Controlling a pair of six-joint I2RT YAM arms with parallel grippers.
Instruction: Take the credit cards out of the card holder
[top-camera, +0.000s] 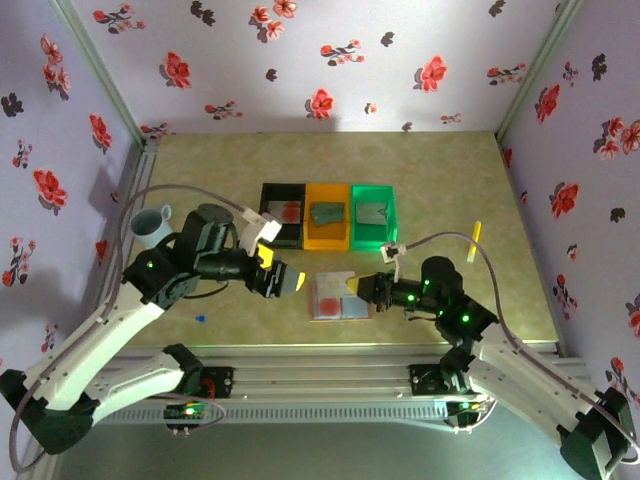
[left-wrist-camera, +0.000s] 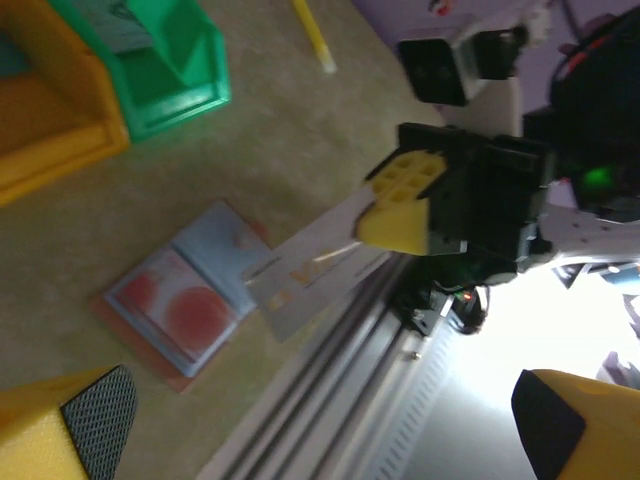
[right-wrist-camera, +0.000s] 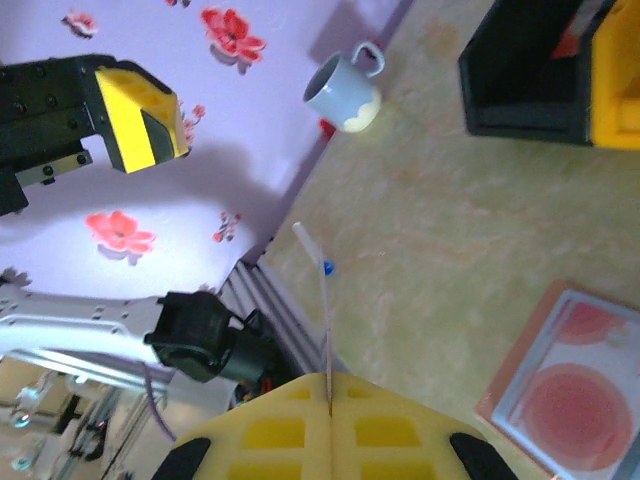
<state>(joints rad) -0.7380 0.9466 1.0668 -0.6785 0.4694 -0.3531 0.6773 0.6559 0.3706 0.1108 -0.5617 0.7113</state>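
Closest in, the yellow pads (right-wrist-camera: 280, 430) of the right gripper (right-wrist-camera: 330, 385) are pressed fully together on a card (right-wrist-camera: 325, 310), which sticks out edge-on from between them, pinched by one end. Just under and ahead of that gripper the card holder (top-camera: 340, 297) lies spread open on the bench (top-camera: 450, 170), blue-grey inside up. A second card (left-wrist-camera: 175, 305) with red-orange blotches lies on the half farther from the right gripper. Across the card holder, the left gripper (top-camera: 285, 280) faces the right one with its jaws spread wide and nothing between them. The free end of the held card points toward it, clear of its fingers (left-wrist-camera: 75, 430). Beyond both grippers three bins stand in a row, touching each other. A black bin (top-camera: 282, 241) on the left gripper's side has a pale, red-blotched third card (top-camera: 286, 210) inside. An orange bin (top-camera: 327, 241) stands in the middle and a green bin (top-camera: 373, 241) on the right gripper's side, the first holding a dark green card and the second a pale grey one. A pale blue mug (top-camera: 150, 225) stands out past the left gripper, and a thin yellow stick (top-camera: 476, 235) lies past the right gripper.
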